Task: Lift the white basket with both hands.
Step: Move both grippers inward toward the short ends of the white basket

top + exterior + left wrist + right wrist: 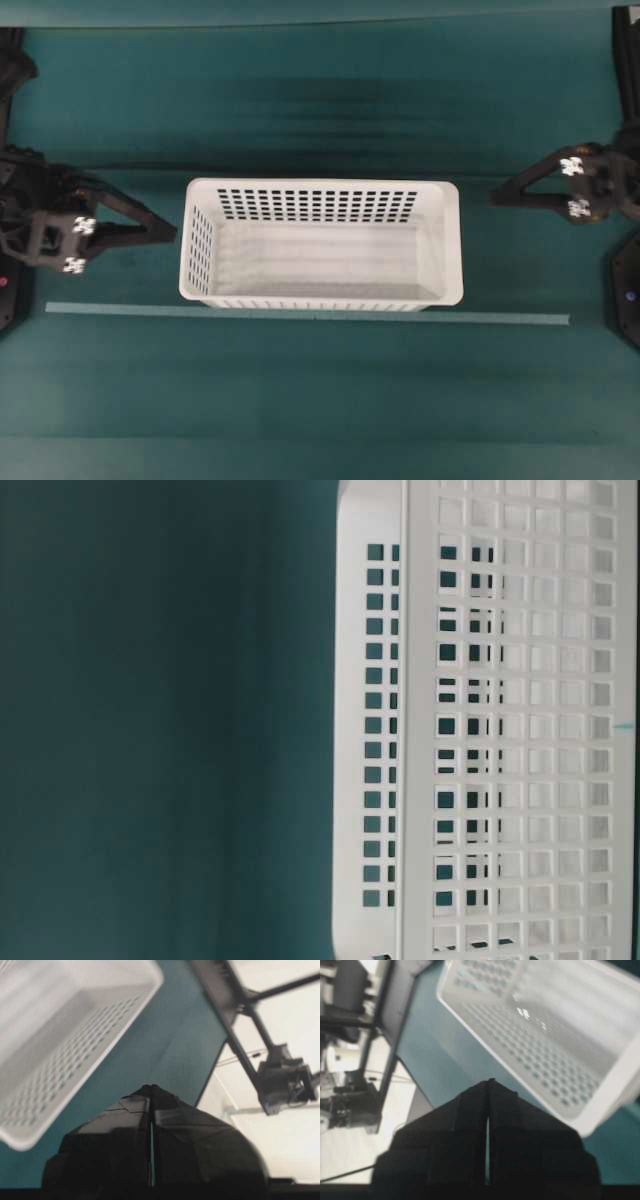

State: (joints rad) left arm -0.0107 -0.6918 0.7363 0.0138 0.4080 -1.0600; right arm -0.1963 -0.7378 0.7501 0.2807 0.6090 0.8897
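teal table cover (320,110), creased; one thin pale teal strip (300,314) lying straight along the near side.

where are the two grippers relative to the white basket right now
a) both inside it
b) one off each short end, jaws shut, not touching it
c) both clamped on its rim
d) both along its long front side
b: the left gripper and right gripper flank the white basket with teal mat between, and both wrist views show shut jaws holding nothing.

Left gripper (172,233): black, tapered skeletal frame, two white patterned markers.
Right gripper (495,197): black, same frame, two white markers.
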